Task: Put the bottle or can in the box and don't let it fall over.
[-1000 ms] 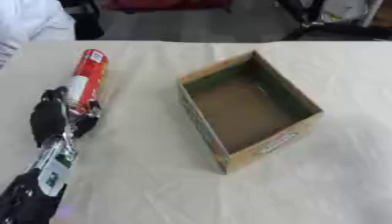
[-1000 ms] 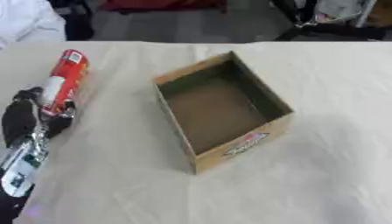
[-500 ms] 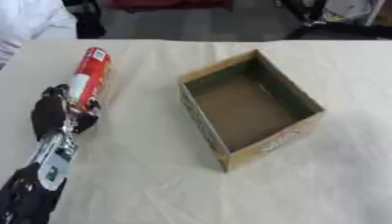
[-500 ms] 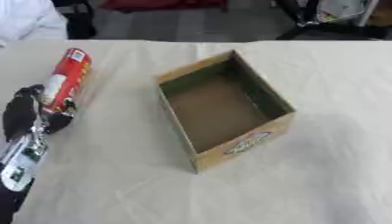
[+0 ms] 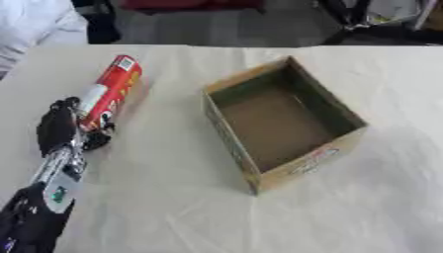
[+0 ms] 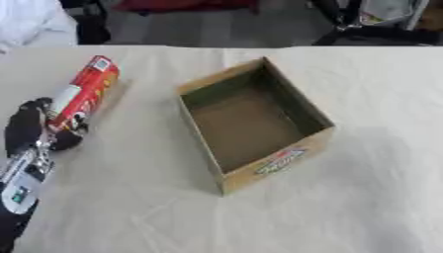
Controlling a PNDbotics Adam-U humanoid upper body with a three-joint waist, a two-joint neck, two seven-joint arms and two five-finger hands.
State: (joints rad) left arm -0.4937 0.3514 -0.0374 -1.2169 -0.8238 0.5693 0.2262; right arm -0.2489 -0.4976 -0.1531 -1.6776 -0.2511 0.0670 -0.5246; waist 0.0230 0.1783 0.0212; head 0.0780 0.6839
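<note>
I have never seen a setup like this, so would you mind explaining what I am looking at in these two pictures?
Both pictures come from one stereo camera in a humanoid robot's head, looking down at a cloth-covered table; they show the same moment from its two eyes. The black and silver limb at the left is the robot's left arm, ending in its left hand. That hand's fingers curl round the lower end of a red can, a tall tube lying on its side. To the right sits an open cardboard box with nothing in it. The right hand is out of view.

Can lying left of box, left robot hand at its near end.
</note>
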